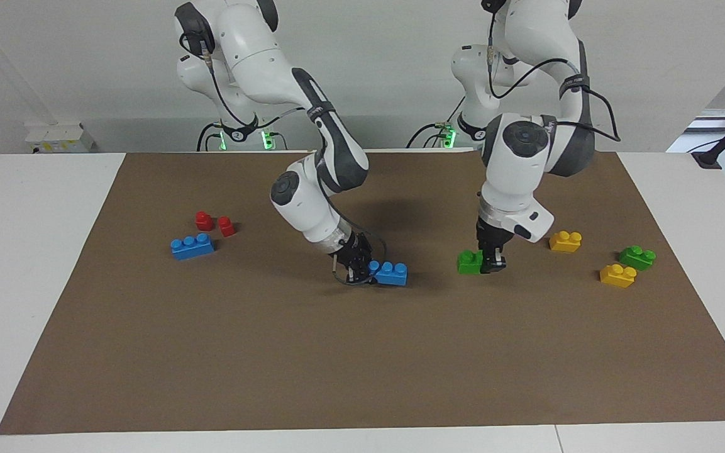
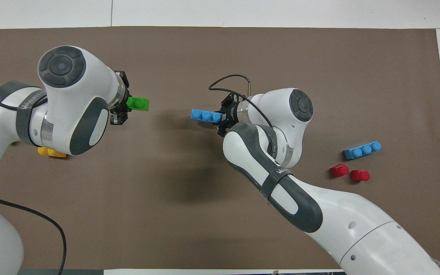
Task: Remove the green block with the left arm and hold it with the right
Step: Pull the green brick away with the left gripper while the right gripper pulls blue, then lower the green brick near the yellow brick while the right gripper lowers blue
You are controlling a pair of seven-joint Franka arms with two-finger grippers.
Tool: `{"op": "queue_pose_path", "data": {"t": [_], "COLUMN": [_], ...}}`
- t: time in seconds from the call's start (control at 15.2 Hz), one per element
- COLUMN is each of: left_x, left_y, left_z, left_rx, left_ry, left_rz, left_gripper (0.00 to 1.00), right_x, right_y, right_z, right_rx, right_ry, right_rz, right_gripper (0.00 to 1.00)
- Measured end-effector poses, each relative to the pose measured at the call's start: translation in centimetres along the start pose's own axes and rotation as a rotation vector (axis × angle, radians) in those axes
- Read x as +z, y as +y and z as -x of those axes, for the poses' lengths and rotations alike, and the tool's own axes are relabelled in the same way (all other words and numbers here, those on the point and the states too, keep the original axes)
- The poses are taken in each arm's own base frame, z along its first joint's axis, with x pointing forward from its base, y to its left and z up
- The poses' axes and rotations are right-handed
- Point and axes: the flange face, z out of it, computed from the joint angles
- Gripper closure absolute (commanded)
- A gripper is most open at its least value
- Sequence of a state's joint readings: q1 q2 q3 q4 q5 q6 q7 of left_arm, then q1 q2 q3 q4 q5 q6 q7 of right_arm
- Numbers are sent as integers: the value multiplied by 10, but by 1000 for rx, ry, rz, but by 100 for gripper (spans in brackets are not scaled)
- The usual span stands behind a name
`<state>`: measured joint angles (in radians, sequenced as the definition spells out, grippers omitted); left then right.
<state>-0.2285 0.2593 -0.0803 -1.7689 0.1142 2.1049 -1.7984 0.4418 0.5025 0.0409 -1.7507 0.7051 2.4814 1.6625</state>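
Left claw: you see it clamped on the green block, carried clear of its base.
Right claw: pinches the blue brick, holding it just off the surface.

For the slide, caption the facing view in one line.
Left tool holds the green block pulled off the blue block, which the right tool grips just above the brown mat.
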Motion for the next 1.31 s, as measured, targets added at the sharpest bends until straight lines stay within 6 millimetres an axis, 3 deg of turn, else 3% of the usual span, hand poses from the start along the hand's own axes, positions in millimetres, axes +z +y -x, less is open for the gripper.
{"op": "queue_pose_path", "data": {"t": [0.2, 0.33, 0.52, 0.72, 1.05, 1.31], "left_x": [9, 16, 32, 43, 61, 87], "left_y": [3, 3, -5, -13, -21, -20], "left_z": [-49, -79, -113, -145, -184, -195], "left_rx": [70, 100, 140, 193, 238, 252], "left_ry": [-5, -9, -7, -4, 2, 2], "left_rz": [-18, -24, -10, -7, 15, 31], "left_gripper": [100, 100, 100, 100, 100, 100], "right_x": [-47, -84, -141, -180, -198, -199], "right_y": [-31, -49, -68, -76, -69, -54], "right_z": [-19, -44, -103, -165, -252, -292], "right_rx": [1, -16, -72, -160, -265, -277], "right_ry": [-17, -29, -34, 1, 4, 11], "right_rz": [32, 61, 117, 171, 199, 218], "right_gripper": [100, 100, 100, 100, 99, 99]}}
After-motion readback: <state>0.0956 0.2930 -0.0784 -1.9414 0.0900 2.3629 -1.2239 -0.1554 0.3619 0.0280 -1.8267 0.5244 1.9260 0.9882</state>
